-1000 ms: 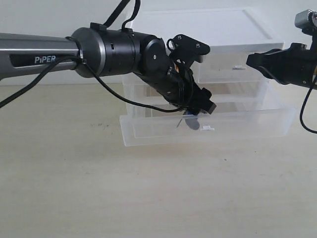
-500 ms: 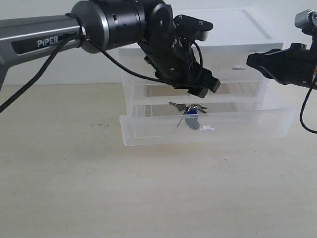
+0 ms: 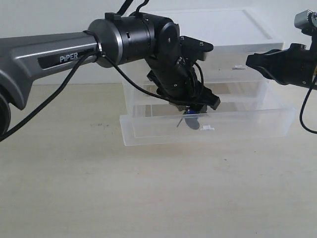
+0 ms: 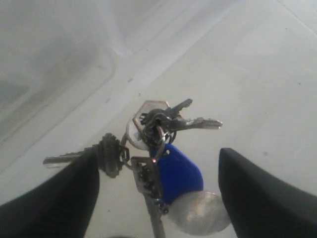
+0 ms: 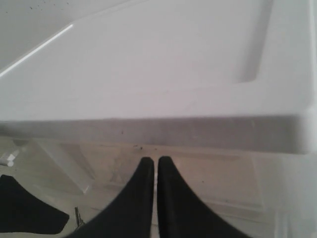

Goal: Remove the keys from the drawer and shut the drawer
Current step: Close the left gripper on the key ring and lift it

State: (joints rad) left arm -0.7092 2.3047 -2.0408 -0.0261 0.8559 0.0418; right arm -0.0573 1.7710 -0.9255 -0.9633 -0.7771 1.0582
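Note:
The wide drawer (image 3: 148,133) stands pulled out at the bottom of the translucent cabinet, its small tab handle (image 3: 208,129) at the front. The keys (image 3: 191,121) lie on its floor (image 4: 257,74). In the left wrist view they show as silver keys (image 4: 173,123), a blue fob (image 4: 181,171) and an oval metal tag (image 4: 200,213). My left gripper (image 3: 191,109) reaches down into the drawer and is open (image 4: 158,198), one finger (image 4: 59,198) on each side of the bunch. The right gripper (image 3: 249,60) hovers shut (image 5: 157,163) by the cabinet's upper right.
The cabinet (image 3: 233,69) has two half-width drawers above the open one, and its white top (image 5: 173,74) fills the right wrist view. It stands at the back of a pale wooden table (image 3: 148,193). A black cable (image 3: 119,89) hangs from the left arm.
The left gripper was lifted above the drawer half a second ago and has come back down over the keys. The keys lie where they were. The right arm has not moved.

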